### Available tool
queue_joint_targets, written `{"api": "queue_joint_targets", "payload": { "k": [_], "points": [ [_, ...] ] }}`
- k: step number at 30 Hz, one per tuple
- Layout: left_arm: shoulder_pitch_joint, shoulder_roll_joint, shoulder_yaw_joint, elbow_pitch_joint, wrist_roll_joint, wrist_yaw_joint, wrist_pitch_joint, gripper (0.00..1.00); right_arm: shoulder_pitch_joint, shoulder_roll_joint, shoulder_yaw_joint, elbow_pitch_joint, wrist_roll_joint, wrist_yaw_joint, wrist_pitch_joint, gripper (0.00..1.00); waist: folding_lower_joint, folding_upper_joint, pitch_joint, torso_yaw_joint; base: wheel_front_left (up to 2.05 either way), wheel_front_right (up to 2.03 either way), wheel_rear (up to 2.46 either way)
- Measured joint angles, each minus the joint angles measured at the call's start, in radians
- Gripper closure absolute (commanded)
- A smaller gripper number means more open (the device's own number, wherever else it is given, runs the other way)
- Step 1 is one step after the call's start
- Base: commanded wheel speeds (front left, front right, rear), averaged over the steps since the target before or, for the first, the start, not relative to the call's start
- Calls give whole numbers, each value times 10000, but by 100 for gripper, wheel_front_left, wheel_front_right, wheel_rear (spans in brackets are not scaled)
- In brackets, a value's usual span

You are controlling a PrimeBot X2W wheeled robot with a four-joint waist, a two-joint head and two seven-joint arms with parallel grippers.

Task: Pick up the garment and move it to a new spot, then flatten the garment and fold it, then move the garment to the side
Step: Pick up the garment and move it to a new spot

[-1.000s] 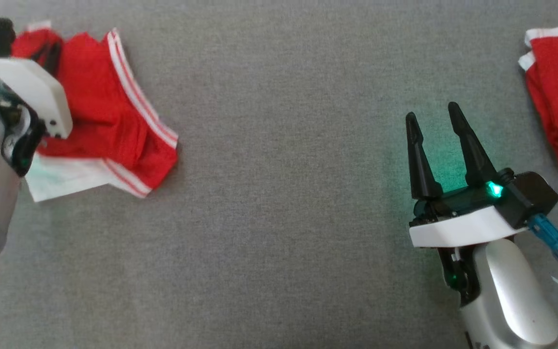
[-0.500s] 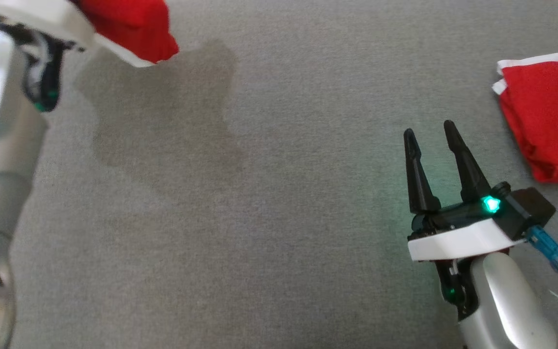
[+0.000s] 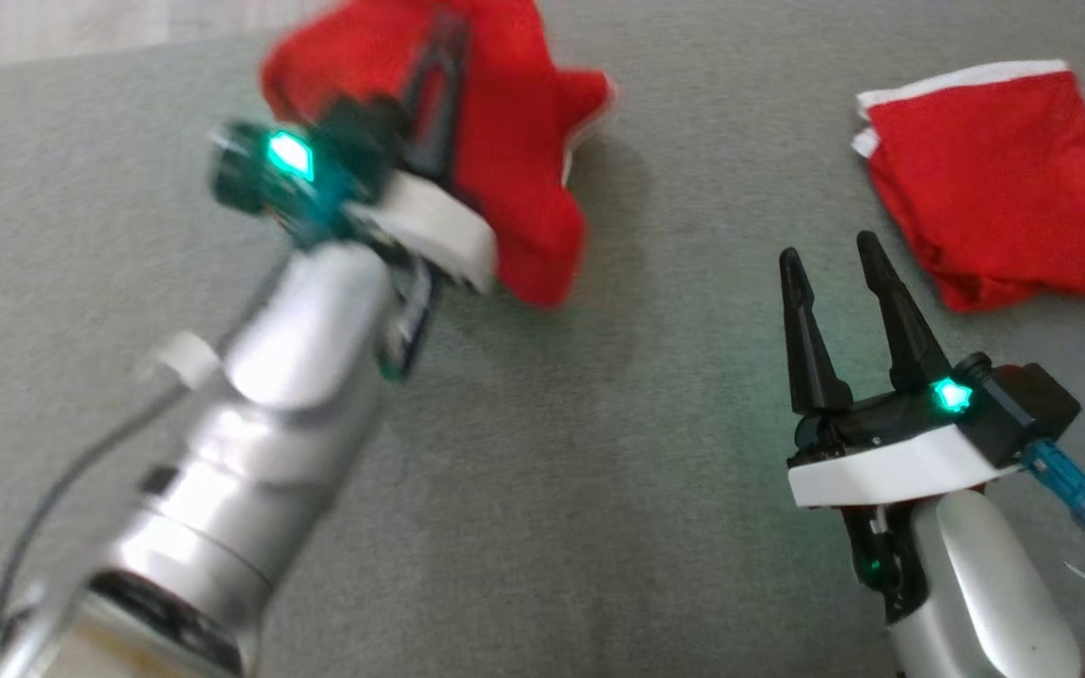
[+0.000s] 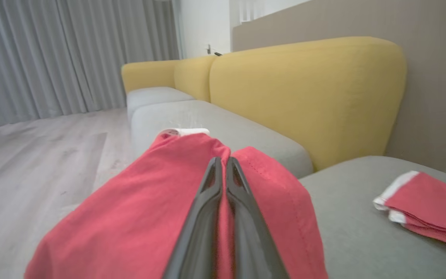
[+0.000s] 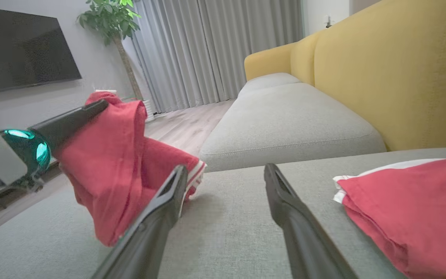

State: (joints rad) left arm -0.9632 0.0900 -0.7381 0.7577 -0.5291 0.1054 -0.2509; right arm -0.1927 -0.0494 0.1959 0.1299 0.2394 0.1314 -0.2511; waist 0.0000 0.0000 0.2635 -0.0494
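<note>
Grey sofa seat (image 3: 599, 490) filled the head view, and a yellow backrest (image 4: 304, 97) rose behind it in the wrist views. The red garment (image 3: 524, 188), trimmed in white, hung bunched near the top middle of the head view. It was lifted off the seat, though whether its lowest fold brushed the fabric could not be told.

A second earlier it had lain crumpled on the seat at the far left of that view. Half a second earlier it was already off the seat, at the top left corner of the view. The head camera had also shifted, so part of that apparent travel was the view moving.

The left claw (image 4: 222, 159) was pressed together, pinching a ridge of the red cloth, which draped down on both sides of its fingers. The right claw (image 3: 830, 250) stood spread and empty above the seat at the lower right, much as it had a second before. A second, folded red garment (image 3: 995, 179) lay on the seat beyond it, well apart from the carried one.

Judging from this, the pickup looked done and the carry to a new spot was under way. Flattening, folding and moving aside remained.
</note>
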Motion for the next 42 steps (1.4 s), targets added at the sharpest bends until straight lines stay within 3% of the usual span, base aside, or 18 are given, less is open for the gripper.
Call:
{"api": "queue_joint_targets", "payload": {
  "k": [1,2,3,9,15,22,32,38,42],
  "points": [
    [208,-136,-67,-61,84,8,0,94,0,0,-8,-6,17,0,0,0,0,0,6,-96,0,0,0],
    [404,-245,-117,-138,140,21,-2,35,-1,0,-4,-8,71,0,0,0,0,0,7,-187,0,0,0],
    [584,-337,-182,-232,194,81,-6,0,1,2,-6,-10,86,0,0,0,0,0,4,-267,0,0,0],
    [1713,-483,-1003,-765,418,2,-17,0,26,2,-77,-12,159,0,0,0,0,0,-178,-415,0,0,0],
    [1982,-489,-1014,-2167,433,121,-29,0,81,2,-313,-6,157,0,-2,0,0,0,-349,-56,0,0,0],
    [2098,-236,33,-2984,821,278,-59,0,390,4,-650,10,109,0,-2,0,0,0,-604,629,0,0,0],
    [4730,1388,1873,-3555,895,623,-58,0,621,8,-825,82,-121,0,-2,0,0,0,-960,1573,0,0,0],
    [6899,1346,2901,-4065,876,702,-58,0,707,8,-938,201,-249,0,-4,0,-1,0,-1054,1928,0,0,0],
    [7152,966,3243,-4217,1011,512,-58,0,503,8,-1037,562,-366,0,-8,0,-1,0,-904,2196,0,0,0]
  ]
}}
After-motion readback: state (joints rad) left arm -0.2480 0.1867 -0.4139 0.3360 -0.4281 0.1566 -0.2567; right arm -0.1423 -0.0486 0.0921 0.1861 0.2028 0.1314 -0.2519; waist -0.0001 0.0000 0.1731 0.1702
